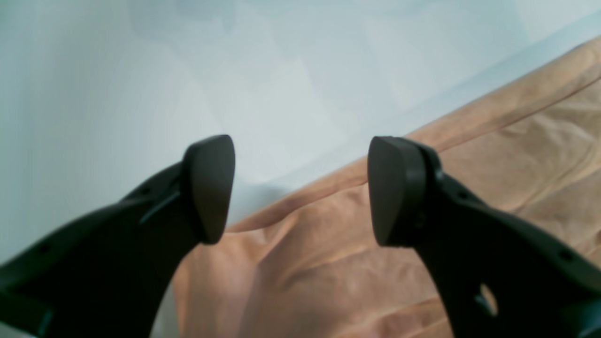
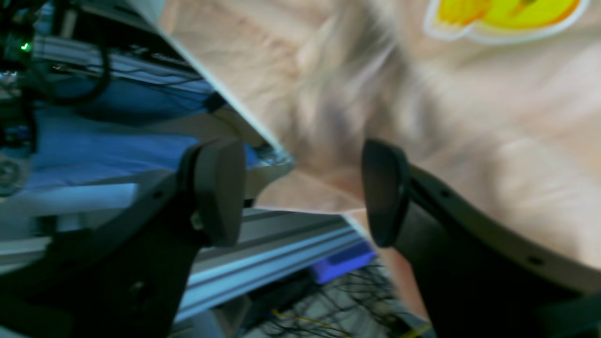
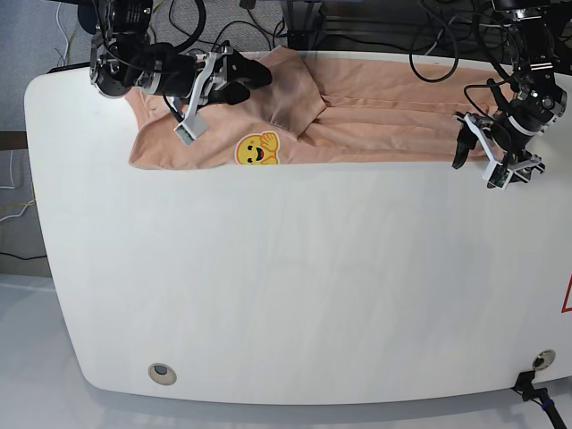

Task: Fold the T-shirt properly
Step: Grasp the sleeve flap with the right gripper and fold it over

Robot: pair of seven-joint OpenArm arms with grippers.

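White table (image 3: 268,295) lies bare below the T-shirt (image 3: 375,125) bunched along its far edge.

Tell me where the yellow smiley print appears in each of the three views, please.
Left wrist: not in view.
Right wrist: smiley print at the top right edge, cut off.
Base: upper left of centre, near the shirt's lower edge.
Shared landmark: the peach T-shirt.

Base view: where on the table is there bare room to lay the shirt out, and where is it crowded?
Bare white table spans everything in front of the T-shirt, down to the near edge. The far edge is crowded: shirt, right gripper over it, left gripper at its end, both open.
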